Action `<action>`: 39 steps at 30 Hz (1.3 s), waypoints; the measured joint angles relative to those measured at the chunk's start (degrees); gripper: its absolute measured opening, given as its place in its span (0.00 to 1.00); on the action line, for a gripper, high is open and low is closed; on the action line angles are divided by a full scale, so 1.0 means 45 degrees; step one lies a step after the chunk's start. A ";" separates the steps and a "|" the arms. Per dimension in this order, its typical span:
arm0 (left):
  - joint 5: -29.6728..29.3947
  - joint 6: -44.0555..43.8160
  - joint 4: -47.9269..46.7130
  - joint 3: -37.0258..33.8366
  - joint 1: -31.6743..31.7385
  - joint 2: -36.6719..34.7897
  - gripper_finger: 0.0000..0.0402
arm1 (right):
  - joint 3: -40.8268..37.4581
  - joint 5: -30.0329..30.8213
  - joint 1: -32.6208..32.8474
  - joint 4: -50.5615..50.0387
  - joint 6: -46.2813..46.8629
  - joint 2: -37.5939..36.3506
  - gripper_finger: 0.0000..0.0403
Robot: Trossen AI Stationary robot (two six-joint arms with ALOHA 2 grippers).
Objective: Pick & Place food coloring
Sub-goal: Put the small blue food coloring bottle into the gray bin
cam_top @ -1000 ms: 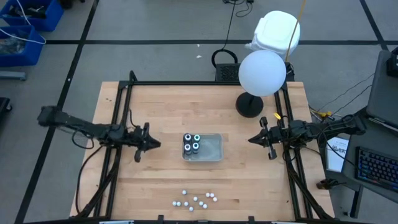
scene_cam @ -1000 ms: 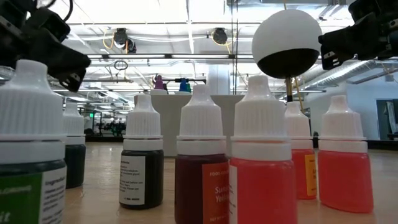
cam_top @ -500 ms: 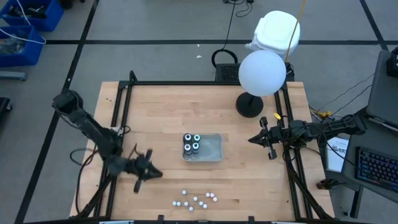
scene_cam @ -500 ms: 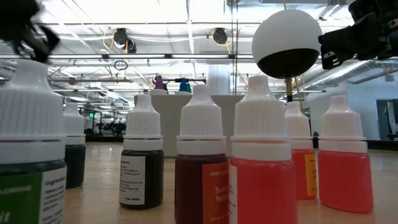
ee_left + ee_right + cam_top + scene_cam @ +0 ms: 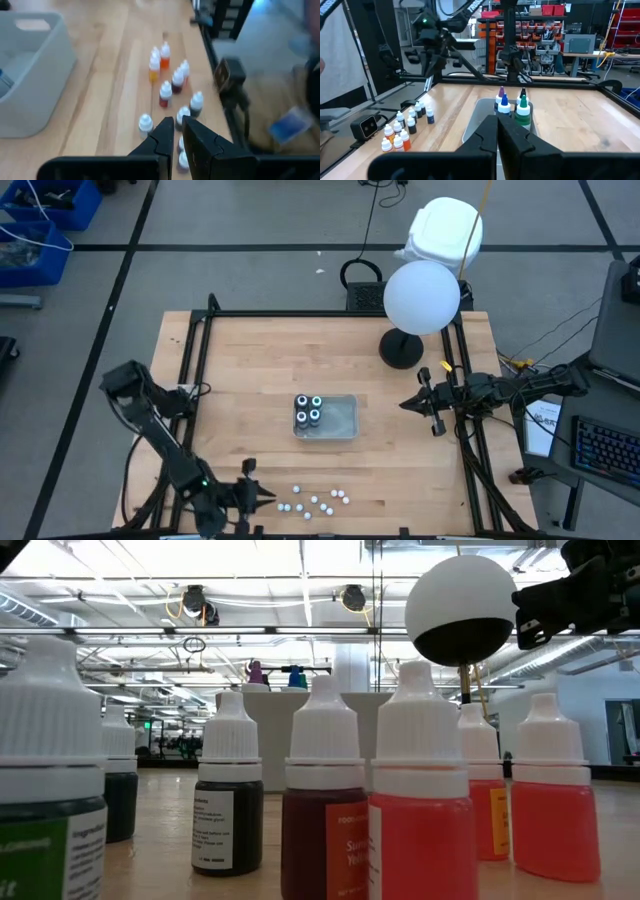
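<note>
Four dark food coloring bottles (image 5: 308, 411) with whitish tops stand upright in the left end of the clear tray (image 5: 342, 422) at mid-table; the right wrist view shows these bottles (image 5: 512, 104) too. Several loose white-capped bottles (image 5: 315, 500) stand by the near edge, close up in the low view (image 5: 320, 810). My left gripper (image 5: 264, 498) is slightly open just left of that loose cluster (image 5: 167, 80), touching nothing. My right gripper (image 5: 404, 404) is shut and hovers right of the tray, pointing at it.
A white globe lamp (image 5: 421, 297) on a dark round base (image 5: 401, 348) stands at the far right of the table. Black frame rails (image 5: 195, 370) run along the left and right edges. Bare wood lies between the tray and the loose bottles.
My left arm has swung from beside the tray's left end toward the table's near edge and now sits left of the loose bottles, its gripper staying slightly open. The right arm, the tray and the bottles have kept still.
</note>
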 joint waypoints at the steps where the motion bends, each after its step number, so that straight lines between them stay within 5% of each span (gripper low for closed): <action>1: 0.0058 -0.0008 -0.0332 0.0284 0.0000 0.0241 0.12 | 0.0000 0.0000 0.0000 -0.0002 0.0004 0.0011 0.00; 14: 0.0894 -0.1984 -0.1237 0.0517 0.0393 0.0641 0.12 | 0.0000 0.0004 0.0000 0.0090 -0.0034 0.0224 0.00; 21: 0.4410 -0.2703 -0.1348 0.0919 0.1464 0.0641 0.12 | 0.0000 0.0000 0.0000 0.0093 0.0102 0.0230 0.00; 29: 0.7126 -0.3037 -0.5897 0.3735 0.2509 0.1280 0.12 | 0.0000 0.0000 0.0000 0.0077 0.0191 0.0233 0.00; 39: 1.0281 -0.2418 -1.0396 0.8446 0.3321 0.4238 0.12 | 0.0000 -0.0005 0.0000 0.0014 0.0155 0.0234 0.00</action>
